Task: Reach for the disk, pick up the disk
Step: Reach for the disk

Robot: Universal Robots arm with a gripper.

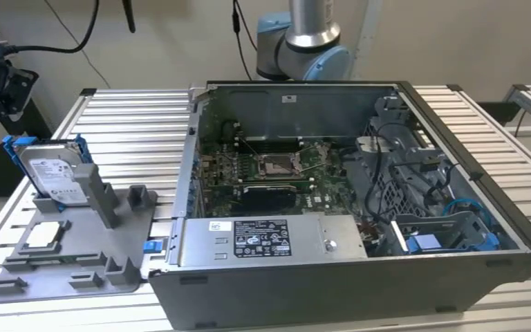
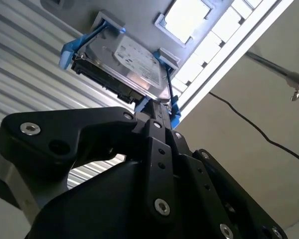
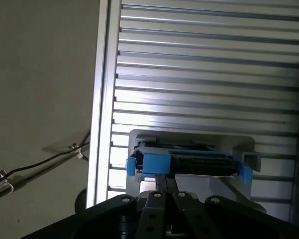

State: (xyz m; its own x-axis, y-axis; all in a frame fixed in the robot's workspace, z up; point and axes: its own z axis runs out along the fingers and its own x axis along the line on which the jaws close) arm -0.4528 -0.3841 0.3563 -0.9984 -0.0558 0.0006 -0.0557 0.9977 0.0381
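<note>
Exterior view first: shows an open computer case (image 1: 358, 277) across the centre and right of the frame, with a boxy grey power supply (image 1: 265, 238) against its near wall and a motherboard (image 1: 275, 173) deeper inside. Shows a robot arm (image 1: 303, 41) rising behind the case, cut off by the top edge. Puts a grey moulded holder (image 1: 72, 266) at the lower left of the frame, on a ribbed metal table (image 1: 127, 124), with a small square silver chip (image 1: 44, 236) lying flat in it. Finds the disk (image 1: 53, 173) standing upright in that holder's far slot, at the exterior view's left, label towards the camera, blue bracket (image 1: 8, 144) round its edges, apart from the case.

In both wrist views, shows the gripper (image 2: 158, 107) (image 3: 165, 180) with black fingers (image 2: 154, 149) lying together, clasping nothing, pointed at the disk's bracketed edge. In the exterior view, places the gripper at the upper left of the frame, above the disk and clear of it.

Hides the disk's lower edge inside the holder. Cuts off most of the gripper at the exterior view's left edge. Cannot make out the fingertips there.
</note>
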